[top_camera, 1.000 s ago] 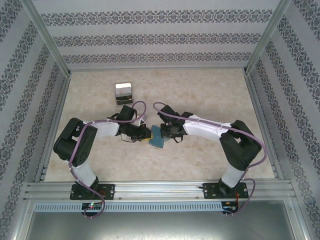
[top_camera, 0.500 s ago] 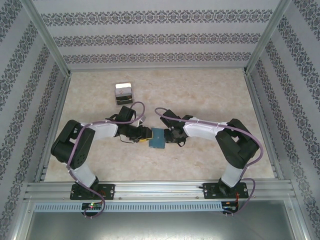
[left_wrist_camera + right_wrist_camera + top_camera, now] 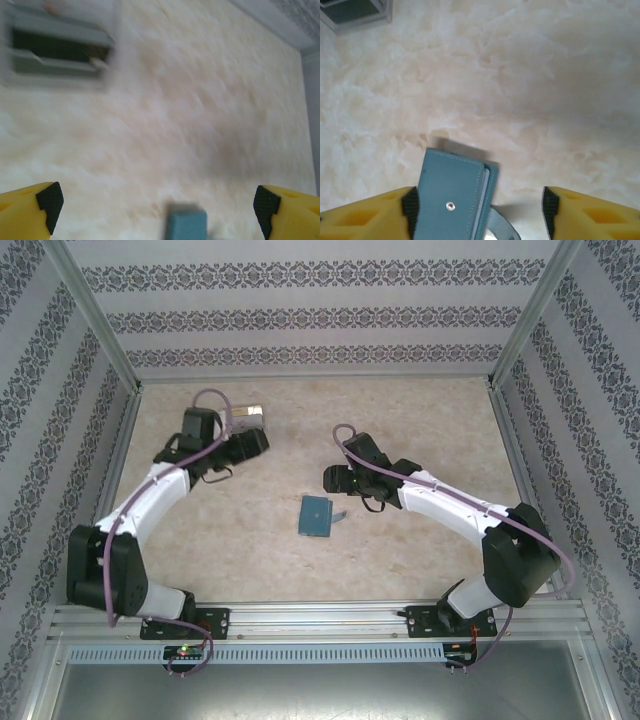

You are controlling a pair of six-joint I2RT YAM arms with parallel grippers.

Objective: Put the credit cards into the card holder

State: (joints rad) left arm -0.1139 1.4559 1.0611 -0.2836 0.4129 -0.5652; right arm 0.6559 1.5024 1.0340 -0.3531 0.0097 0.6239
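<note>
Your left gripper point(image 3: 258, 443) and right gripper point(image 3: 328, 479) both stand with fingers spread wide and nothing between the pads.

Surface and room: a beige marbled table point(image 3: 430, 420) is enclosed on the left, right and far sides by walls point(image 3: 320, 315) papered in grey patterned stripes. An aluminium rail point(image 3: 320, 618) along the near edge carries both arm bases. The card holder point(image 3: 317, 515) lies flat near the table's middle, folded shut, with a small strap point(image 3: 341, 515) poking from its right side. A small dark-and-white box point(image 3: 250, 418) sits toward the far left.

Arm pose: your left arm reaches far and to the left with its forearm stretched out. Its gripper points right, just beside the box's near edge and well apart from the card holder. Your right arm extends left across the table. Its gripper points left and sits just far and right of the card holder, apart from it.

View differences: the right wrist camera shows the card holder point(image 3: 451, 200) low in the picture, close to the left-hand yellow finger point(image 3: 365, 215). Its cover carries a metal snap stud point(image 3: 450, 205). Pale layered edges run along its right side; you cannot tell whether those are cards. The box point(image 3: 355, 12) shows at upper left there. The left wrist camera is blurred. It shows the box point(image 3: 57, 50) at upper left, the card holder point(image 3: 186, 226) as a teal smear at the bottom edge, and black pads point(image 3: 50, 200) on the fingertips.
</note>
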